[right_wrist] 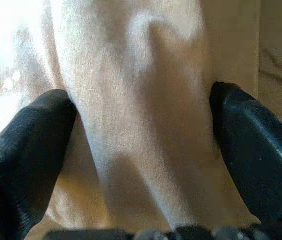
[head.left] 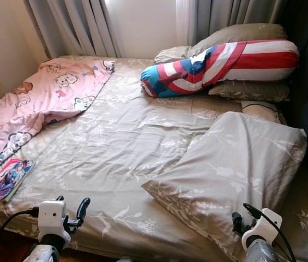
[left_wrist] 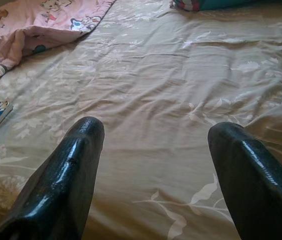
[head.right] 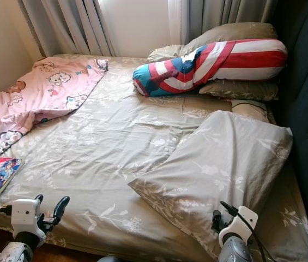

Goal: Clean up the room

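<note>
beige floral pillow (head.left: 235, 169) lies flat, long axis running diagonally, between the right tool's (right_wrist: 141, 150) spread fingers.

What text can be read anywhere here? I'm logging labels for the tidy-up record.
None can be read.
Book at the bed's left edge: colourful cartoon cover, any title too small and blurred.
Pink blanket: cartoon animal prints, no legible words.
Striped bolster: red, white and blue pattern, no lettering.
</note>
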